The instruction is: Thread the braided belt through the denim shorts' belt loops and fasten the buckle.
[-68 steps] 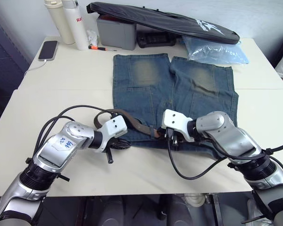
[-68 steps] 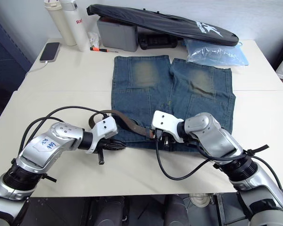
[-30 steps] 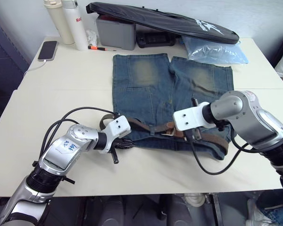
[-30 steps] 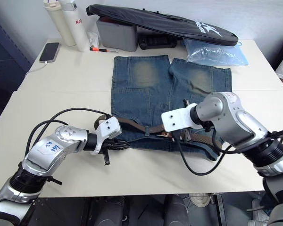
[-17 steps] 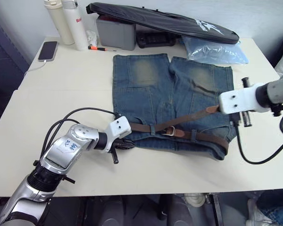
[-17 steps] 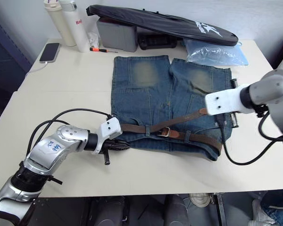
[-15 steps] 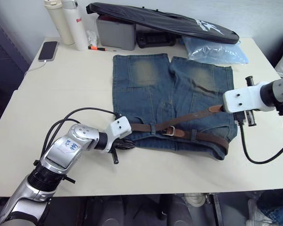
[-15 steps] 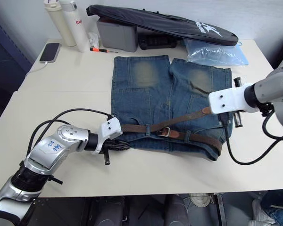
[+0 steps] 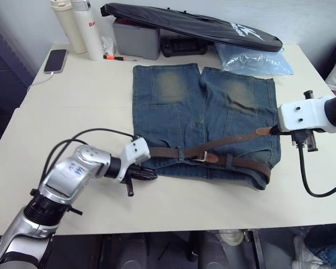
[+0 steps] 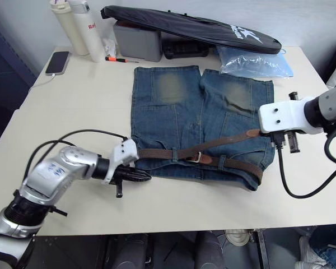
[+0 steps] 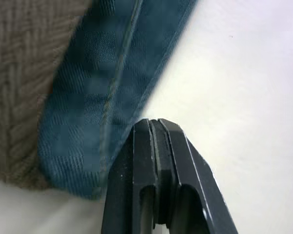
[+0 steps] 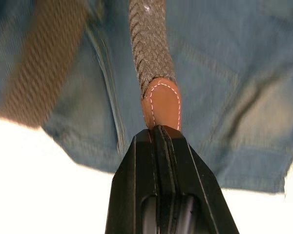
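Note:
The denim shorts (image 9: pixel 204 106) lie flat, waistband toward me. Along the waistband runs the braided belt (image 9: pixel 241 164), passing under belt loops (image 9: pixel 180 152), with the silver buckle (image 9: pixel 200 157) near the middle. From the buckle the belt's free end rises diagonally to the shorts' right edge. There my right gripper (image 9: pixel 273 130) is shut on its tan leather tip (image 12: pixel 161 105). My left gripper (image 9: pixel 152 176) rests on the table at the waistband's left corner. Its fingers (image 11: pixel 154 131) are shut beside the denim edge with nothing between them.
A long black bag (image 9: pixel 190 25), a grey box (image 9: pixel 137 38) and a plastic pouch (image 9: pixel 252 59) stand behind the shorts. Two bottles (image 9: pixel 92 28), a phone (image 9: pixel 55 60) and a screwdriver (image 9: pixel 115 56) are at the back left. Black cables hang from both wrists.
My right gripper has carried the belt's tip from the buckle area out to the shorts' right edge, drawing the strap taut. The left gripper stays at the waistband's left corner.

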Robot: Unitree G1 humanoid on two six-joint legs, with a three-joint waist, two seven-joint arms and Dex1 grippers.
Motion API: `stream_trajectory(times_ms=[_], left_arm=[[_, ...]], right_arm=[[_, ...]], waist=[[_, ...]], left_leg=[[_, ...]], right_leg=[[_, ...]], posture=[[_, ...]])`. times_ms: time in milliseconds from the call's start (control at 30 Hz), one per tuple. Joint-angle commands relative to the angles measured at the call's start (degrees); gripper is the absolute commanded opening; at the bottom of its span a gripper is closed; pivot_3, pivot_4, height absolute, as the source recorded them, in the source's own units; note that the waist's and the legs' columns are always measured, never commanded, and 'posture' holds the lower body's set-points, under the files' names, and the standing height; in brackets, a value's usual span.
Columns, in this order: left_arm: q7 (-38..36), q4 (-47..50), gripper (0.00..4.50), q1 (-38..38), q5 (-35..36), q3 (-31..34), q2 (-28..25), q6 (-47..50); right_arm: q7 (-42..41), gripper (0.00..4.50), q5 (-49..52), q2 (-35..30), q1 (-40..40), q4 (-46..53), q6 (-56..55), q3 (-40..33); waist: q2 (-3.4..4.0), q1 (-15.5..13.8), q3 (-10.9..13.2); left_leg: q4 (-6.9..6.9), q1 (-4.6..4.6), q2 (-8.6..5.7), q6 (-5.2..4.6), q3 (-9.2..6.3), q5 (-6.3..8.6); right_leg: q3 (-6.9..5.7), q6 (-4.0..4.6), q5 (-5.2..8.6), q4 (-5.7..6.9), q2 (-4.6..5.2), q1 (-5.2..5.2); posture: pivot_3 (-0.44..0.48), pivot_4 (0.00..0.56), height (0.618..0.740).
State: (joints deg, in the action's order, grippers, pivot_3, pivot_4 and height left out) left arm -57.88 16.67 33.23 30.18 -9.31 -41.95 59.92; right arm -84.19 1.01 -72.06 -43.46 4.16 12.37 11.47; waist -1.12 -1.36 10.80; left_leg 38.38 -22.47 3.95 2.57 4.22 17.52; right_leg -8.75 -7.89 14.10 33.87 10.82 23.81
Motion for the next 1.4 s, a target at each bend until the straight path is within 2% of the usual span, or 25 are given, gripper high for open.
stream_trajectory(times_ms=[33,133,300,367,500,733,967,1100,1267,1333,1400], left_arm=[[-3.2,-1.5,0.0,9.0,9.7,10.6,-0.4,4.4],[-0.8,-5.9,0.0,14.2,7.1,9.1,-0.1,3.2],[1.5,-14.1,0.0,15.8,-8.4,-4.4,-1.2,-9.1],[0.8,-17.4,0.0,15.6,-13.6,-9.7,-1.1,-14.6],[-0.8,-24.3,0.0,16.7,-20.0,-15.4,0.4,-22.9],[-8.0,-33.7,0.0,19.0,-26.9,-20.1,2.3,-34.6],[-11.7,-36.5,0.0,17.9,-30.3,-19.8,3.4,-38.9],[-11.9,-36.3,0.0,16.8,-31.2,-19.0,3.6,-39.3],[-8.7,-36.6,0.0,17.3,-29.9,-15.2,5.1,-37.2],[-7.3,-37.0,0.0,18.7,-27.4,-11.3,6.0,-34.6],[-5.9,-37.5,0.53,20.6,-24.3,-6.6,7.4,-32.0]], right_arm=[[-0.3,0.06,4.2,0.7,1.3,7.2,5.3,-3.5],[0.9,0.06,5.5,1.0,3.6,11.0,8.3,-4.4],[2.8,0.06,7.0,0.8,6.2,15.3,11.5,-6.2],[3.2,0.06,7.4,-0.1,7.6,16.4,11.6,-7.8],[3.5,0.06,7.0,-2.0,9.0,16.8,10.7,-10.3],[6.1,0.06,2.4,-6.5,11.4,12.2,3.2,-14.0],[8.3,0.06,-0.8,-9.7,12.4,4.9,-4.9,-15.7],[8.5,0.06,-0.2,-9.0,11.0,3.9,-6.2,-14.7],[8.6,0.06,0.6,-5.9,7.7,4.6,-6.1,-11.7],[8.4,0.06,0.4,-5.2,6.6,4.2,-6.1,-11.1],[7.9,0.0,0.4,-4.6,5.7,3.9,-5.9,-10.6]], waist=[[0.0,-0.2,0.0],[0.01,-0.2,0.0],[0.01,-0.1,0.0],[0.01,0.0,0.0],[0.01,0.0,0.0],[0.01,0.0,0.0],[0.01,0.0,0.0],[0.01,0.0,0.0],[0.02,0.0,0.0],[0.02,0.0,0.0],[0.02,-0.1,0.0]], left_leg=[[0.07,-0.02,0.0,0.0,-0.03,0.0],[0.1,0.02,-0.01,-0.03,-0.02,0.03],[0.07,0.08,-0.01,-0.03,0.01,0.03],[0.07,0.07,-0.01,-0.03,0.02,0.03],[-0.03,0.06,-0.01,-0.03,0.06,0.03],[0.03,0.04,-0.01,-0.04,0.1,0.03],[0.02,0.09,-0.01,-0.04,0.16,0.03],[0.02,0.09,-0.01,-0.04,0.17,0.03],[0.02,0.1,-0.01,-0.04,0.17,0.03],[0.04,0.11,-0.01,-0.04,0.17,0.03],[0.1,0.08,-0.01,-0.04,0.16,0.03]], right_leg=[[-0.01,0.0,0.0,0.0,0.0,-0.02],[0.0,-0.03,-0.02,-0.03,0.0,-0.11],[0.0,-0.03,-0.02,0.0,-0.01,-0.11],[0.01,-0.03,-0.02,0.0,-0.01,-0.09],[0.02,-0.03,-0.02,-0.06,-0.02,-0.06],[0.05,-0.03,-0.02,-0.05,-0.02,-0.04],[0.1,-0.03,-0.02,-0.02,-0.02,-0.04],[0.11,-0.04,-0.02,-0.02,-0.02,-0.04],[0.12,-0.04,-0.02,-0.01,-0.02,-0.04],[0.13,-0.04,-0.02,0.0,-0.02,-0.05],[0.13,-0.05,-0.03,0.01,-0.02,-0.04]], posture=[[0.0,0.15,0.74],[0.0,0.15,0.74],[0.0,0.15,0.74],[0.0,0.15,0.74],[0.0,0.15,0.74],[0.0,0.15,0.74],[0.0,0.15,0.74],[0.0,0.15,0.74],[0.0,0.15,0.74],[0.0,0.15,0.74],[0.0,0.15,0.74]])
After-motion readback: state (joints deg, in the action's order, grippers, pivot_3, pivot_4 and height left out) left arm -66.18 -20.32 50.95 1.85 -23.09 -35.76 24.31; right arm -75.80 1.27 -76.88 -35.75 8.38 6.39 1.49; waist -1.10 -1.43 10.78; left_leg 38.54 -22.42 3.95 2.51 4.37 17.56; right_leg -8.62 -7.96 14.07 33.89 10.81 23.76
